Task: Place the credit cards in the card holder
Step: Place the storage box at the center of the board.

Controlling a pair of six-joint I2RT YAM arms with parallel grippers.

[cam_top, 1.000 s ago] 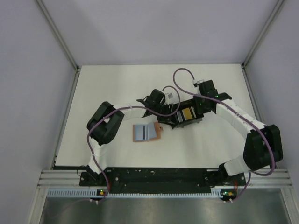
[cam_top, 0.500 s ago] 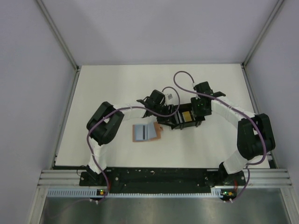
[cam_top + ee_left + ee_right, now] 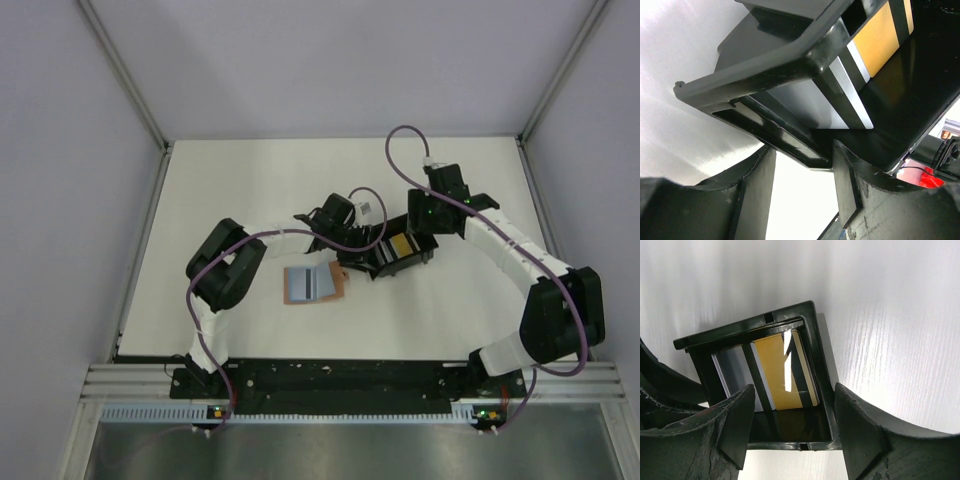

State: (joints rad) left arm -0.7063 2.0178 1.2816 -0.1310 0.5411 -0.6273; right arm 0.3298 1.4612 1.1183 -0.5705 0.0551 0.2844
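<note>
The yellow-orange credit card (image 3: 782,370) and the light blue credit card (image 3: 731,372) lie side by side inside a black square tray (image 3: 745,327); in the left wrist view the yellow card (image 3: 880,35) and the blue one (image 3: 805,102) show through the tray's side. My right gripper (image 3: 794,392) hangs open above the tray's right end, holding nothing. My left gripper (image 3: 803,162) is open at the tray's left corner, with the tray's wall between the fingers. The tan card holder (image 3: 312,283) lies open on the table, left of the tray (image 3: 385,270).
Grey walls and metal rails enclose the white table (image 3: 250,190). Both arms arch over its middle, and purple cables loop above them. The arm bases sit on the black rail (image 3: 340,378) at the near edge.
My right gripper has gone from shut to open and is still above the tray. The yellow card stays in the tray. My left arm has not moved.
</note>
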